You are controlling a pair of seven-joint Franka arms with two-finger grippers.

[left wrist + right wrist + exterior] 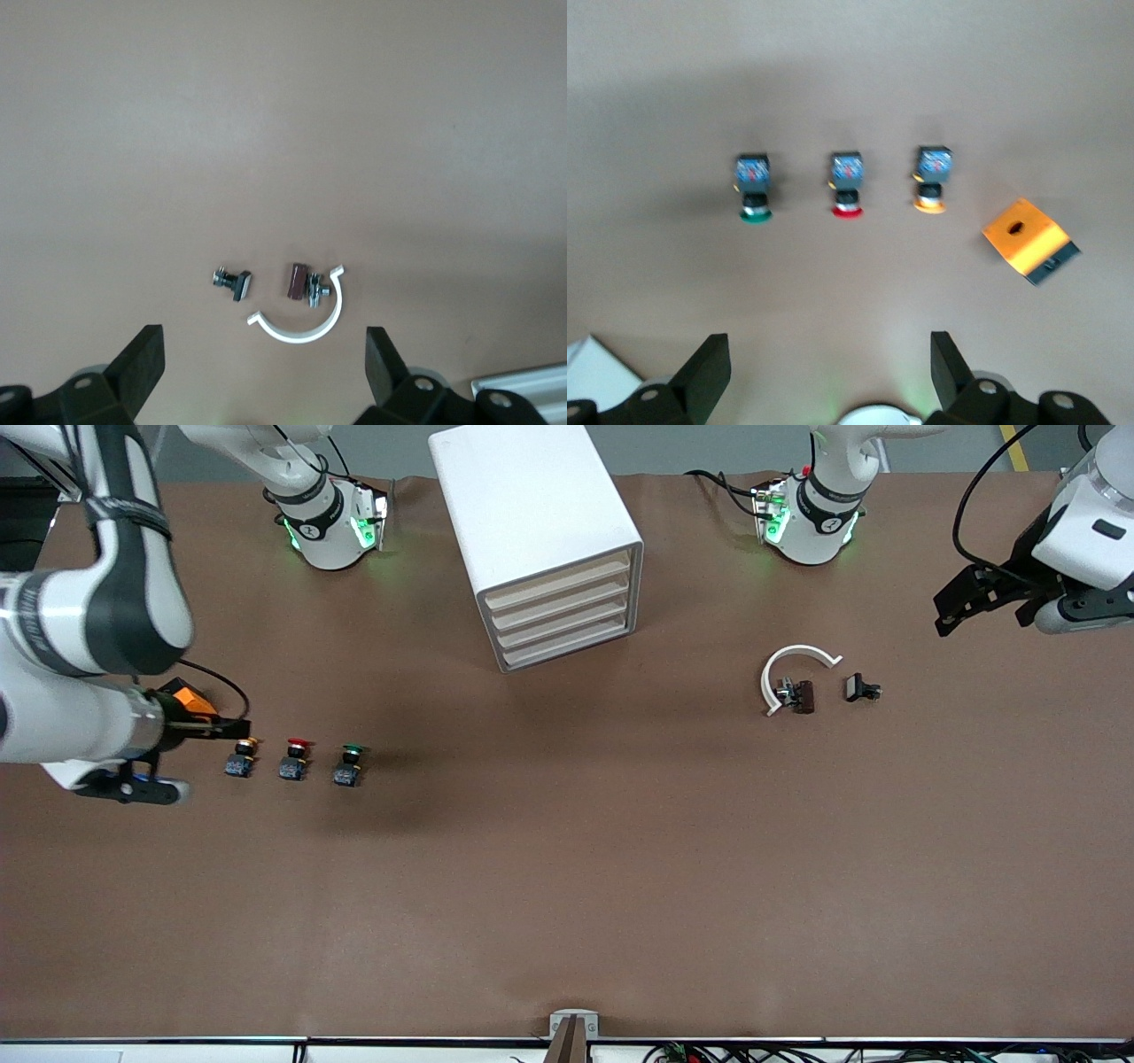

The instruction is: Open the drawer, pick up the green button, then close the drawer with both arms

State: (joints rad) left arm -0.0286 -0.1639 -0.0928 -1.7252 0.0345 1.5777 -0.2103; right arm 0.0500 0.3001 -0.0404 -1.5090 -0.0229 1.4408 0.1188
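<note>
Drawer (567,615) shut; both tools, left (264,372) and right (829,376), released; red button (295,759) at 9 o'clock of green button (349,765) risks mis-pick.

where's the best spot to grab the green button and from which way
Probably by the squarish black-and-blue body of the green button, coming straight down: it lies on its side in a row beside the red button, and its flat sides suit the open right gripper hovering nearby.

No readable text, label, brand, number or sign shows on anything.
</note>
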